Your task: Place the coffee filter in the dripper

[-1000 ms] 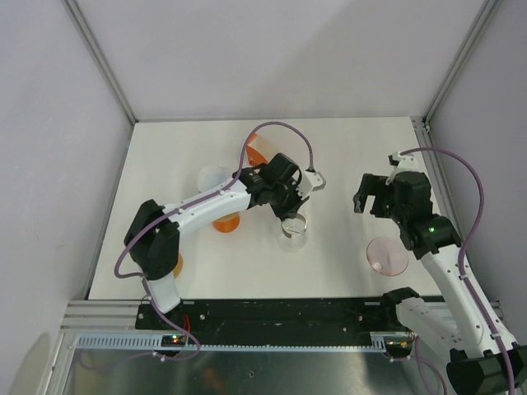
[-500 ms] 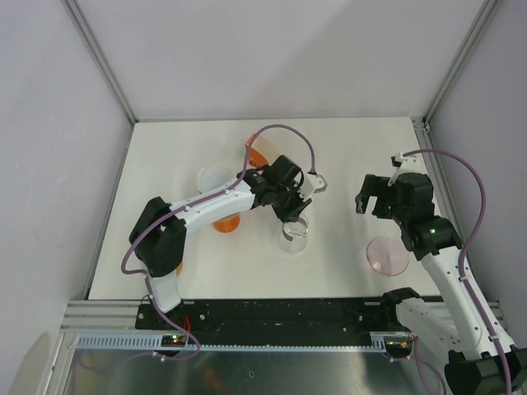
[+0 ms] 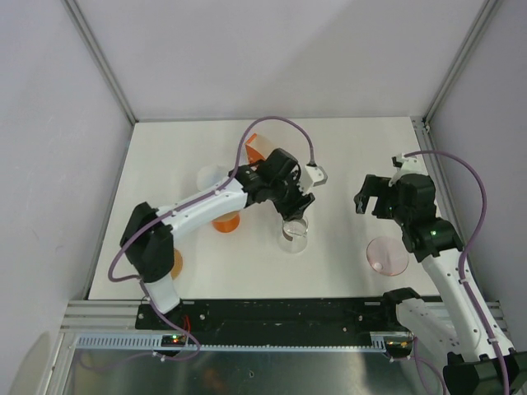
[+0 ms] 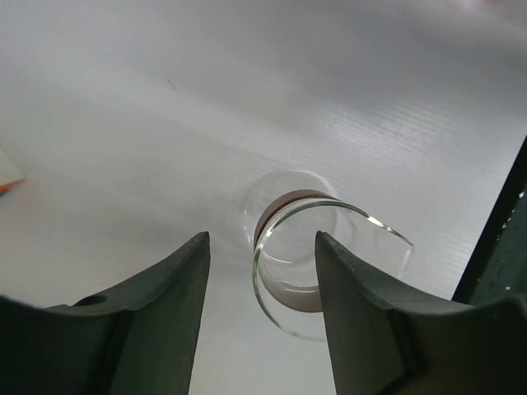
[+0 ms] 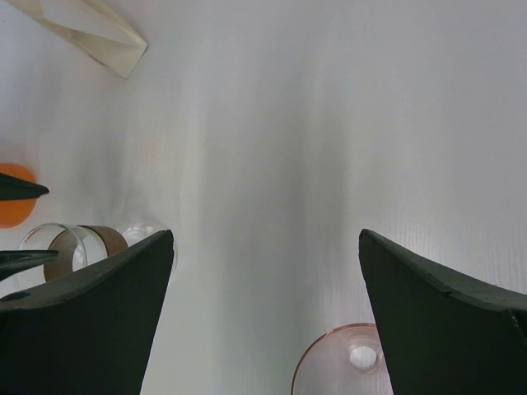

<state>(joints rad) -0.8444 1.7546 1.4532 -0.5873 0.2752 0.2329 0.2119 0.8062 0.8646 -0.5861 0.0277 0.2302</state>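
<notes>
Cream folded paper is seen in the upper left corner of the right wrist view: the coffee filter [image 5: 90, 29] is laid flat on the white table [image 5: 329, 123]. Its long axis is run from upper left to lower right in that view, with the pointed end directed to the lower right. The filter is located well apart from the pink dripper [image 5: 350, 364], which is seen at the bottom edge of the same view with a pale round spot near its upper edge. The left gripper [image 4: 262, 243] is held partly open above a clear glass vessel [image 4: 296, 247] with a brown band; nothing is gripped. The right gripper [image 5: 265, 239] is spread to its widest over bare table near the dripper, and nothing is held.
</notes>
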